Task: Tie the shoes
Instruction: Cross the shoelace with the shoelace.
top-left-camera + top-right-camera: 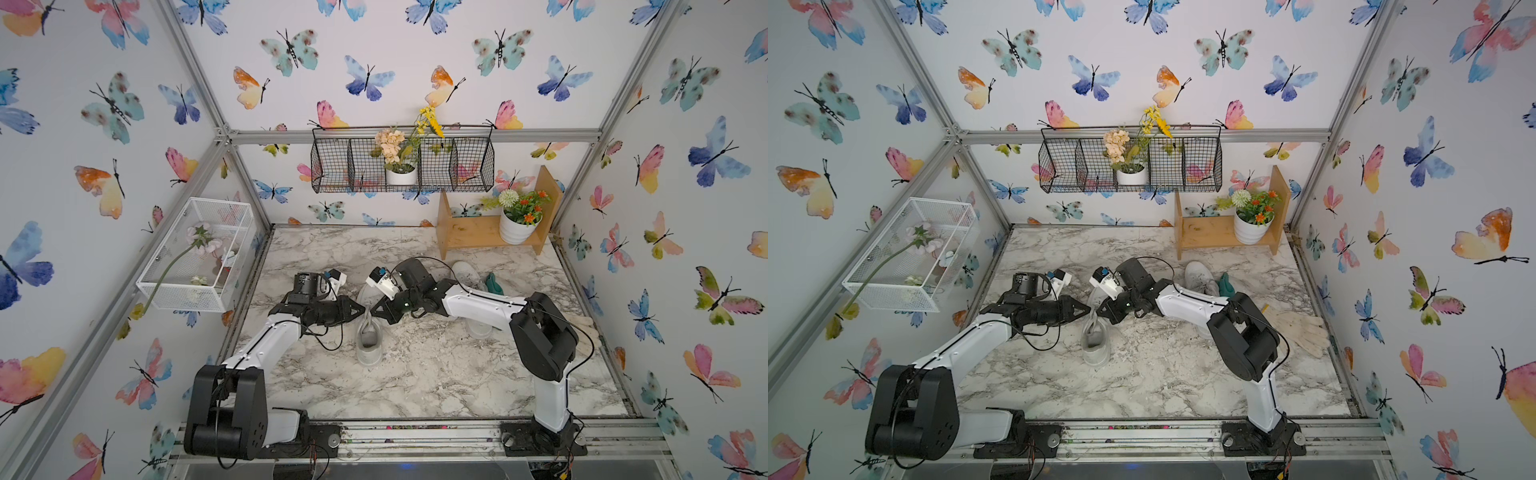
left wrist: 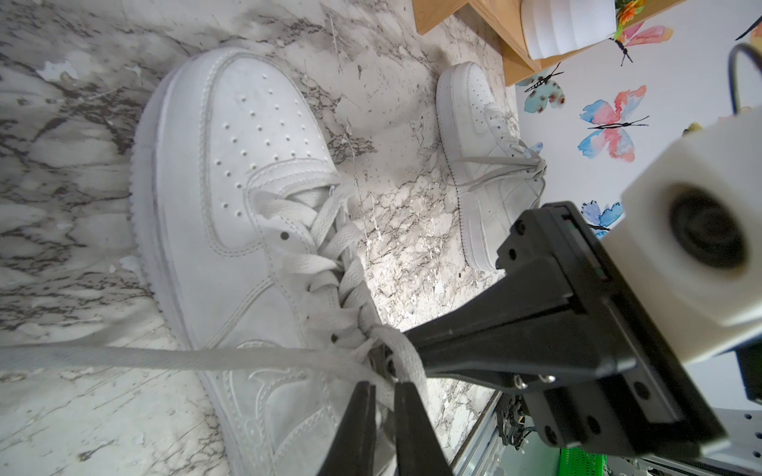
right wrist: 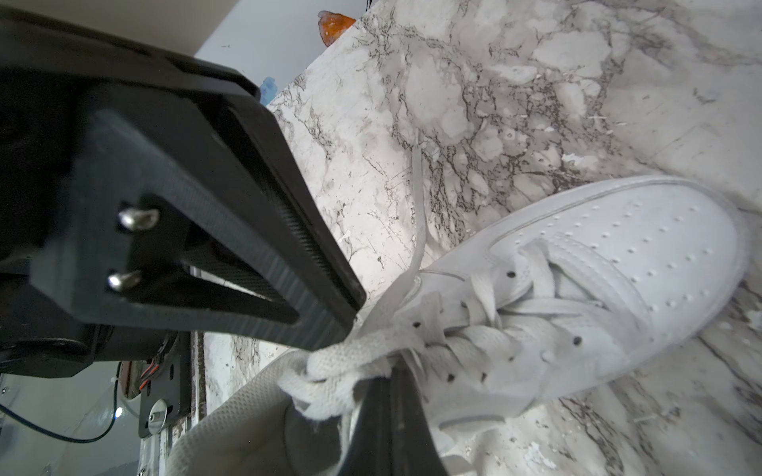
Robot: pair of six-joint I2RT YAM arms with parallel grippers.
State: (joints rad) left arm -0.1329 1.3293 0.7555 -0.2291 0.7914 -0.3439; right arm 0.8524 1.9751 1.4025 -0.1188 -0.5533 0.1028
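Observation:
One white shoe (image 1: 369, 338) (image 1: 1096, 343) lies mid-table with its heel toward the front edge. Both grippers meet over its laces. My left gripper (image 1: 364, 309) (image 2: 384, 389) is shut on a flat white lace (image 2: 406, 362) that runs between its fingers. My right gripper (image 1: 372, 311) (image 3: 389, 373) is shut, its tips pressed into the lace crossing (image 3: 350, 358) at the tongue; no lace shows between them. Another lace (image 2: 123, 356) stretches taut across the shoe's side. The other shoe (image 1: 466, 272) (image 2: 480, 165) lies at the back right, its laces in a bow.
A teal glove (image 1: 494, 283) lies beside the back shoe. Pale work gloves (image 1: 1304, 332) lie at the right edge. A wooden shelf (image 1: 469, 237) with a potted plant (image 1: 517, 226) stands at the back right. A white wire basket (image 1: 195, 257) hangs on the left wall.

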